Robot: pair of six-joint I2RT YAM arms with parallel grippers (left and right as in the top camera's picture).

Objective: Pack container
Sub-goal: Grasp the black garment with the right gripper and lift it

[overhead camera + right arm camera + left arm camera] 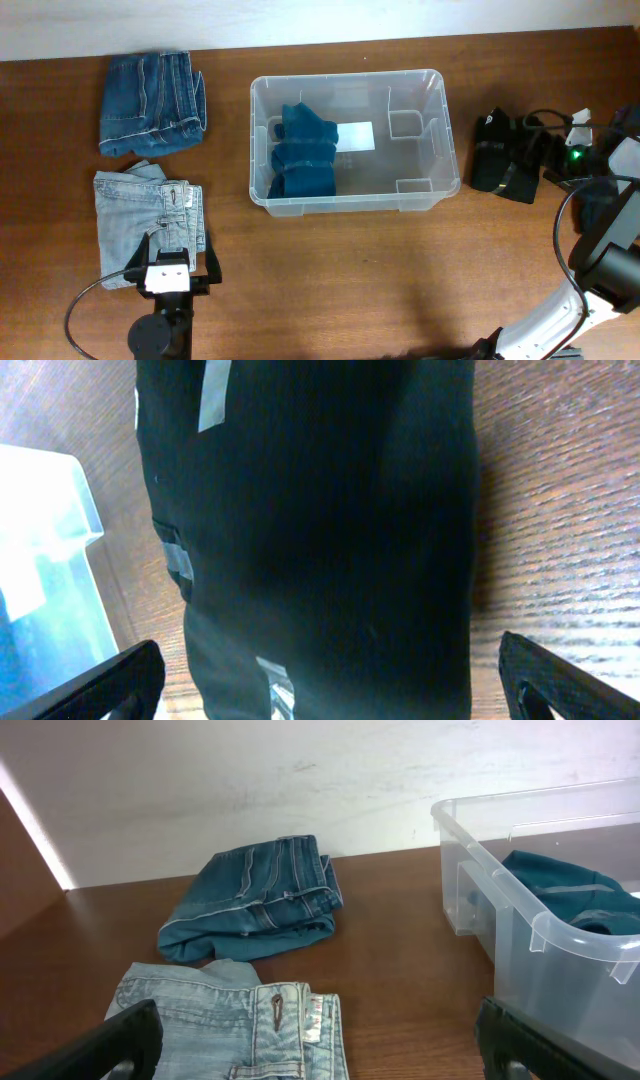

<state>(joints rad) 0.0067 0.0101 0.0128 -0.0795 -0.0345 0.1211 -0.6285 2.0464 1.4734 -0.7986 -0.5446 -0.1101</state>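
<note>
Filling right wrist view, black garment [320, 540], edges cut off; left tool [320, 1045], right tool [335, 685] both released.

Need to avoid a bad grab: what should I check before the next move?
1. Left gripper open: ok.
2. Right gripper open: ok.
3. Light jeans below left gripper: ok.
4. Black garment below right gripper: ok.
5. Container has free room right of the teal garment: ok.
6. Each gripper's height above its cloth: cannot tell.
</note>
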